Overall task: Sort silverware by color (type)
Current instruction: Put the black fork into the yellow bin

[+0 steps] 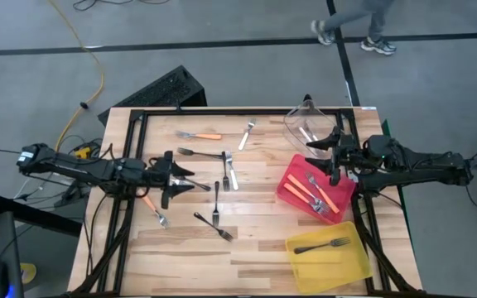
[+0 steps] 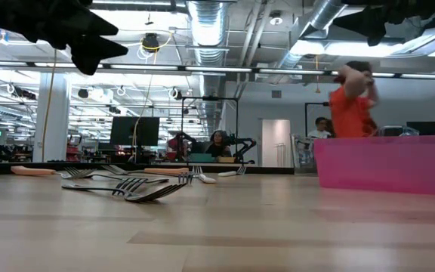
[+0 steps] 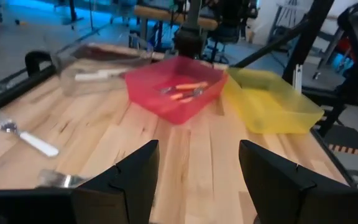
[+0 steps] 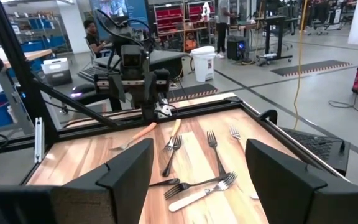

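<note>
Forks [image 1: 215, 178] mostly loose on the desk [image 1: 247, 248], spread on the far side from the red bin [image 1: 289, 193]. Red bin holds orange-handled ones, yellow bin [image 1: 363, 263] just beside it holds a black one, clear bin [image 1: 298, 122] a pale one. Left end effector [image 1: 180, 175] hovers over the scatter, fingers apart, empty. Right end effector [image 1: 332, 163] hangs at the red bin's rim, fingers apart, empty. Looks mid-sort, between picks. Next: left drops onto the orange-handled fork [image 1: 154, 209] beside it.
</note>
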You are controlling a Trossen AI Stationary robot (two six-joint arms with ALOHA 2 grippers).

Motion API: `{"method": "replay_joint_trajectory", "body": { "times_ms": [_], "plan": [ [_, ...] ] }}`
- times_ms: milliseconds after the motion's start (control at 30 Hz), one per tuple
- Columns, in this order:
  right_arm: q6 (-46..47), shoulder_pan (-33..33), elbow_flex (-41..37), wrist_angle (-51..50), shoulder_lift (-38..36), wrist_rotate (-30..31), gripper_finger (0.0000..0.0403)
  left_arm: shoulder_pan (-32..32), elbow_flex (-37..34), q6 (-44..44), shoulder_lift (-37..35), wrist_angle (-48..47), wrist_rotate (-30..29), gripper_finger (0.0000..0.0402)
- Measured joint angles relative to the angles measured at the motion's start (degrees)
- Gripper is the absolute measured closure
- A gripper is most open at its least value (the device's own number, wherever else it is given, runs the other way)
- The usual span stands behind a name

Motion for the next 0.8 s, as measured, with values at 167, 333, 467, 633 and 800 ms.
{"method": "replay_joint_trajectory", "body": {
  "times_ms": [167,333,467,633,800],
  "plan": [
    [0.14,0.0,0.0,0.03,0.0,0.0,0.0122,-0.32,0.02,1.15,-3.5,0.24,-0.68,0.0195],
    [0.47,0.0,0.0,0.03,0.0,0.0,0.0122,-0.32,0.02,3.54,-8.94,-0.14,-3.09,0.0195],
    [0.56,0.0,0.0,-0.03,0.0,0.0,0.0122,-0.32,0.04,4.07,-12.3,-2.46,-3.75,0.0195],
    [0.56,0.0,0.0,-0.15,0.0,0.0,0.0122,-0.32,0.07,-0.64,-14.38,-10.53,-3.77,0.0195],
    [0.55,0.0,0.0,-0.45,0.08,0.0,0.0122,-0.32,0.07,-6.35,-12.84,-14.25,0.71,0.0195]
  ]
}}
